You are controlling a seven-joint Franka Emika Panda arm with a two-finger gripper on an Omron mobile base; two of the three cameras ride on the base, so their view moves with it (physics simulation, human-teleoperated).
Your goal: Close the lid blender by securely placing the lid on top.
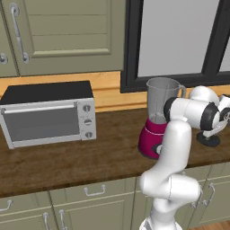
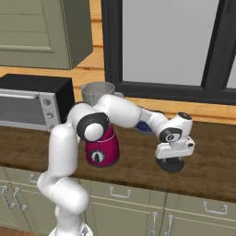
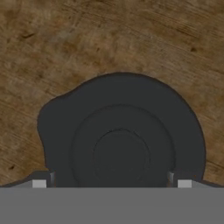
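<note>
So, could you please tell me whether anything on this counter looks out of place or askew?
Only one thing: the dark round lid lies flat on the brown wooden counter, apart from the magenta-based blender, whose clear jar stands open. The gripper is right above the lid. Nothing looks spilled, tipped or damaged.

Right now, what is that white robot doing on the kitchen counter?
The robot arm has reached down to a small dark lid lying on the wooden counter, to the right of the red blender. Its gripper sits right over the lid, with a finger on each side in the hand view; whether it grips yet is hard to tell. The blender jar is open on top, so the lid is not on. A silver toaster oven stands further left.
</note>
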